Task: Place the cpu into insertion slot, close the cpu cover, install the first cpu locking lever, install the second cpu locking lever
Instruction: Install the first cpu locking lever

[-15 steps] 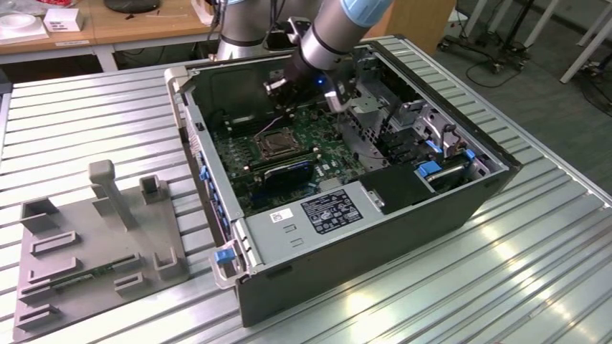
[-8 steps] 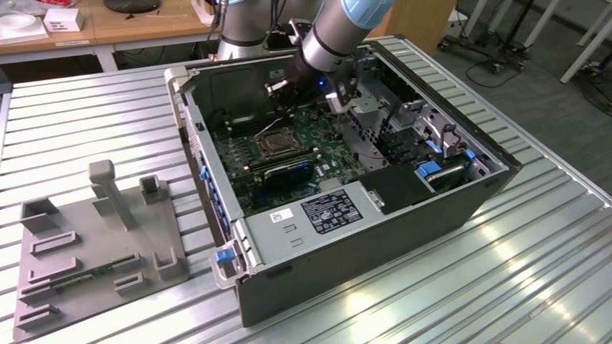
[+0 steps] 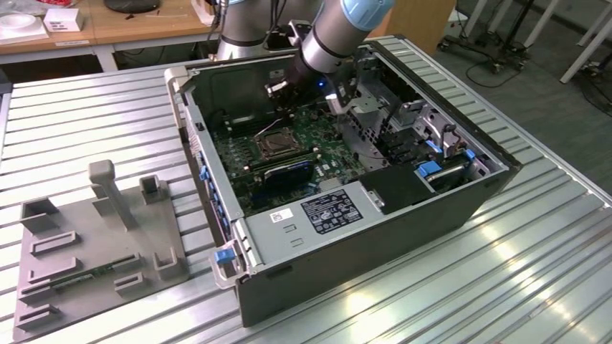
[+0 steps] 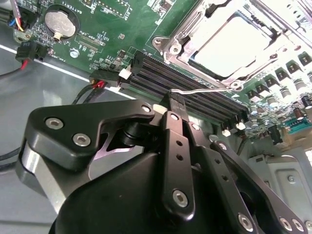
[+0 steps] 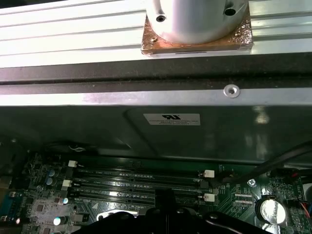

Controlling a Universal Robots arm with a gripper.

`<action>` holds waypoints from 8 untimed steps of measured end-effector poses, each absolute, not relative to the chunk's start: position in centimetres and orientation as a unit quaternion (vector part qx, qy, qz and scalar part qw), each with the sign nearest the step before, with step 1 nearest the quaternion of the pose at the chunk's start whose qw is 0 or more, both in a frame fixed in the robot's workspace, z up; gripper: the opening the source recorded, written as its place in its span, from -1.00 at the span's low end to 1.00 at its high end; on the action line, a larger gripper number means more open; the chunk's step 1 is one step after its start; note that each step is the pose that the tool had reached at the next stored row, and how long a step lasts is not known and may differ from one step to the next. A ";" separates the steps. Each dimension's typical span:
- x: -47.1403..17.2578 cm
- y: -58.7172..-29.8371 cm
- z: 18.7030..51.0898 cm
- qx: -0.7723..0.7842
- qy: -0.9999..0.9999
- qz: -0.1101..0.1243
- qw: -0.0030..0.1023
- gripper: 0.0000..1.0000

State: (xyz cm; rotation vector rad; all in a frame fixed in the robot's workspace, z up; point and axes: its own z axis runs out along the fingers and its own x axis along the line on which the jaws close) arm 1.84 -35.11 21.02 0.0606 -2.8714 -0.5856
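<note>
We see the claw [image 4: 176, 101], fingers pressed together, its tips just at the end of a thin wire lever [image 4: 207, 90]; beyond, the cpu cover [image 4: 185, 36] lies over the cpu [image 4: 234, 41].

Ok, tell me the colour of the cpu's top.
Pale silver metal; the cpu shows best in the second wrist view.

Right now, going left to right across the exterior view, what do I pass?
First the grey holder fixture → blue latch → cpu → blue-tabbed drive bracket. The case, the labelled box and the arm overlap these, so I leave them out.
</note>
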 end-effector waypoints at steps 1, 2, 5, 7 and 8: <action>1.8 -35.1 21.0 0.022 -0.974 -0.199 0.105 -0.79; 1.8 -35.1 21.0 0.024 -0.974 -0.198 0.106 -0.79; 1.8 -35.1 21.0 0.034 -0.974 -0.197 0.108 -0.79; 1.8 -35.1 21.0 0.039 -0.974 -0.197 0.109 -0.79; 1.8 -35.1 21.0 0.041 -0.974 -0.197 0.109 -0.79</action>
